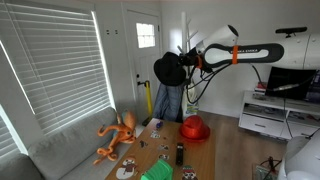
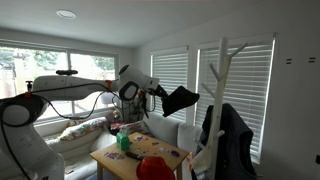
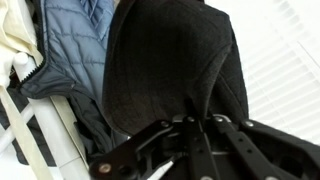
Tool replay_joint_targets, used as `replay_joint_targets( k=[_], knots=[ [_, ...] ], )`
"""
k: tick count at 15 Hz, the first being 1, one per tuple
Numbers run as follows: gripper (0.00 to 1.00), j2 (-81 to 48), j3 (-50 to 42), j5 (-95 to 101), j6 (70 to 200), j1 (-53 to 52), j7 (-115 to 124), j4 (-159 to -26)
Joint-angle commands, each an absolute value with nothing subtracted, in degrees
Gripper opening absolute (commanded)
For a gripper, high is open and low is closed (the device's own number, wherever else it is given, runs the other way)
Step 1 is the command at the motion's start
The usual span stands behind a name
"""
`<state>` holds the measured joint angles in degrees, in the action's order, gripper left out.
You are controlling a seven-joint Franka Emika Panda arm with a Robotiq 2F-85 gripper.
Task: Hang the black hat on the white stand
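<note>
The black hat [image 1: 169, 69] hangs from my gripper [image 1: 186, 60] in mid-air, high above the table; it also shows in an exterior view [image 2: 181, 99]. In the wrist view the hat [image 3: 170, 60] fills the middle and my gripper's fingers [image 3: 197, 122] are pinched together on its fabric. The white stand [image 2: 221, 90] rises with branching prongs just beside the hat, a short gap apart. A part of the stand's pole [image 3: 25, 80] shows in the wrist view. A dark blue jacket [image 2: 228, 135] hangs on the stand below the prongs.
A red hat [image 1: 194, 128] lies on the wooden table [image 1: 160, 150] with small items. A grey sofa [image 1: 70, 150] and window blinds [image 1: 50, 70] are behind. A white door [image 1: 143, 60] stands beyond the stand.
</note>
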<state>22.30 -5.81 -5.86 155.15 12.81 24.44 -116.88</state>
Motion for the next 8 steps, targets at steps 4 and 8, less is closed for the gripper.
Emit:
replay_joint_targets(
  k=[4, 8],
  knots=[
    [0.02, 23.6, -3.3, -4.2, 165.5, 15.9, 27.1, -117.9],
    [0.02, 24.2, -1.2, -1.9, 169.3, 19.9, 29.1, -118.0]
  ],
)
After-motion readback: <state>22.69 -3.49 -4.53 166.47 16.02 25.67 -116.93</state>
